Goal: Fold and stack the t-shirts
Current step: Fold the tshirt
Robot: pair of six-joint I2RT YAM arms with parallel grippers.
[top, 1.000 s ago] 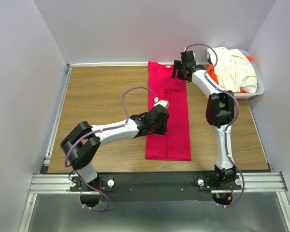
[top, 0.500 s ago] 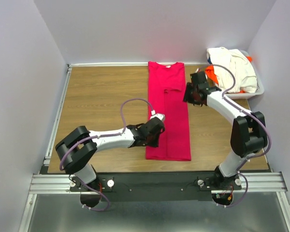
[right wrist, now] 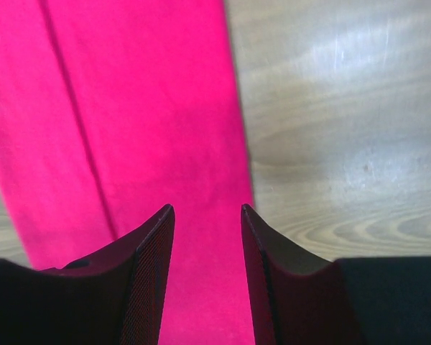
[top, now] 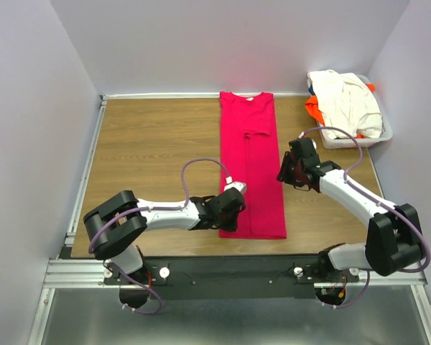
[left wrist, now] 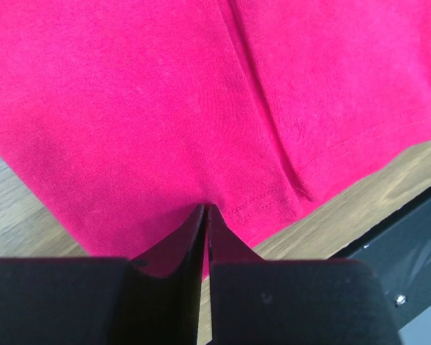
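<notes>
A crimson-pink t-shirt [top: 251, 151] lies folded into a long narrow strip down the middle of the table, collar at the far end. My left gripper [top: 228, 219] sits at its near-left corner. In the left wrist view its jaws [left wrist: 205, 208] are pressed almost together on the hem of the pink cloth [left wrist: 165, 108]. My right gripper [top: 284, 175] hovers at the strip's right edge, about halfway along. In the right wrist view it [right wrist: 207, 207] stands open over the pink cloth [right wrist: 144, 108], nothing between its fingers. A cream-white t-shirt [top: 345, 100] and an orange one [top: 314, 109] are heaped at the back right.
The white plastic basket [top: 377, 136] holding the heaped shirts stands in the back right corner. Bare wooden table [top: 151, 151] stretches left of the pink strip. A black and metal rail [top: 230, 269] runs along the near edge, close behind my left gripper. Walls close in three sides.
My left gripper slid toward the near edge along the shirt's left side and closed. My right arm swung from the collar end down the right edge, its jaws narrowing.
</notes>
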